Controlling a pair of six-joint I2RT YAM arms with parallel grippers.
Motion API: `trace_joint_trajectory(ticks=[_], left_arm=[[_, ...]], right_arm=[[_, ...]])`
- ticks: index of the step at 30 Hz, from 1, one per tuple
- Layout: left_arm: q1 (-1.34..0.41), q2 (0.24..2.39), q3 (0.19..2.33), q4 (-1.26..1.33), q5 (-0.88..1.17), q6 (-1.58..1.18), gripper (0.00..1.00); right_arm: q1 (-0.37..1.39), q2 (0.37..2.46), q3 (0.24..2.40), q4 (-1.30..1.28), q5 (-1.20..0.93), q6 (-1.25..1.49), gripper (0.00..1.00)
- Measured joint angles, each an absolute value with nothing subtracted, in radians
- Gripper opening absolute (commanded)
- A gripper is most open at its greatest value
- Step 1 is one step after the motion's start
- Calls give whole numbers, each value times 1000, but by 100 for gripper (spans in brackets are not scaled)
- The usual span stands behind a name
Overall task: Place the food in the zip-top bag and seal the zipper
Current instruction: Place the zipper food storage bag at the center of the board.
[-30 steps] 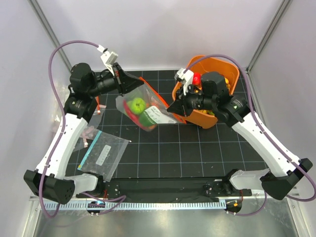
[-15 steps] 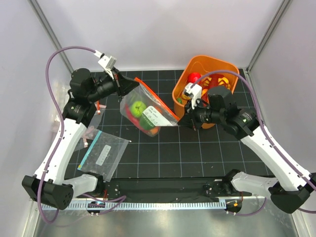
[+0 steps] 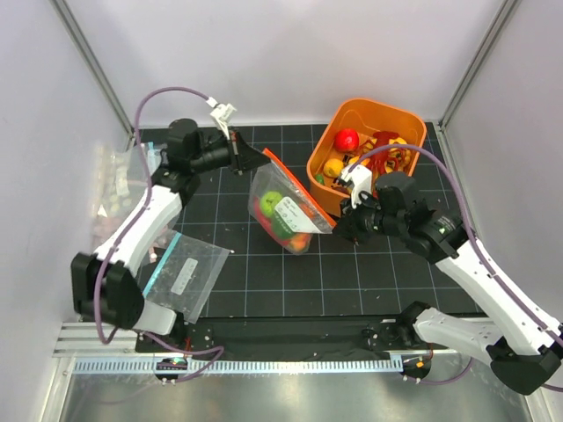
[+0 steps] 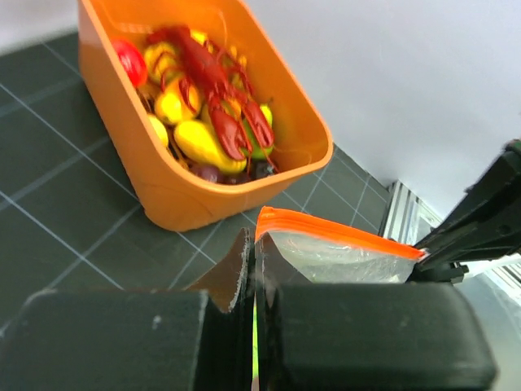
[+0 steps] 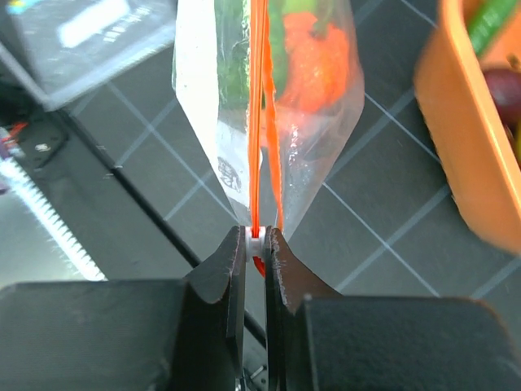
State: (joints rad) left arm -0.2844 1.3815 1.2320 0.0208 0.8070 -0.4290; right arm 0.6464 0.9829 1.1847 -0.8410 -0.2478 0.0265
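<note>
Pinching the zipper (image 5: pixel 258 114) at both ends, my left pincer (image 3: pixel 258 159) and right pincer (image 3: pixel 338 227) clamped tight; zip-top bag (image 3: pixel 286 209) hangs between them, food (image 3: pixel 272 202) inside. Risk: a hard pull slips the zipper free, bag drops.

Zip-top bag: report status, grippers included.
Left gripper shut on one end of the zipper, right gripper shut on the other. Zip-top bag stretched between them, food inside. Orange bin close beside.
</note>
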Motion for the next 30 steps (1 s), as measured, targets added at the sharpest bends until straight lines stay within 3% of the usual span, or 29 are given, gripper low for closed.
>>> trace_joint_trajectory(ticks=[5, 6, 7, 8, 9, 12, 13, 14, 15, 16, 21, 30], left_arm=[[-308, 1578, 1267, 65, 817, -468, 1], [-309, 1620, 1288, 70, 820, -478, 4], [-310, 1660, 1311, 72, 820, -492, 21], [-311, 1696, 1336, 74, 816, -498, 30], [-311, 1726, 1360, 77, 796, -514, 37], [-295, 1798, 1440, 83, 751, -548, 82], [-292, 1807, 1454, 85, 743, -551, 96], [-289, 1811, 1461, 88, 731, -560, 100], [-286, 1810, 1462, 89, 723, -567, 100], [-284, 1806, 1462, 89, 714, -568, 100], [-284, 1737, 1452, 36, 629, -512, 100], [-243, 1375, 1252, -47, 347, -527, 100]], right_arm=[[646, 1007, 1162, -854, -124, 80, 1], [646, 1024, 1161, -852, -89, 92, 2], [646, 1047, 1160, -848, -57, 109, 9], [645, 1074, 1160, -844, -24, 126, 20], [642, 1104, 1160, -856, 3, 142, 39], [620, 1194, 1161, -897, 60, 179, 49], [611, 1221, 1161, -906, 75, 194, 62], [601, 1243, 1161, -913, 88, 210, 69], [595, 1252, 1161, -917, 101, 222, 78], [583, 1256, 1161, -920, 117, 237, 99], [542, 1180, 1172, -912, 149, 266, 100], [528, 986, 1326, -814, 266, 286, 100]])
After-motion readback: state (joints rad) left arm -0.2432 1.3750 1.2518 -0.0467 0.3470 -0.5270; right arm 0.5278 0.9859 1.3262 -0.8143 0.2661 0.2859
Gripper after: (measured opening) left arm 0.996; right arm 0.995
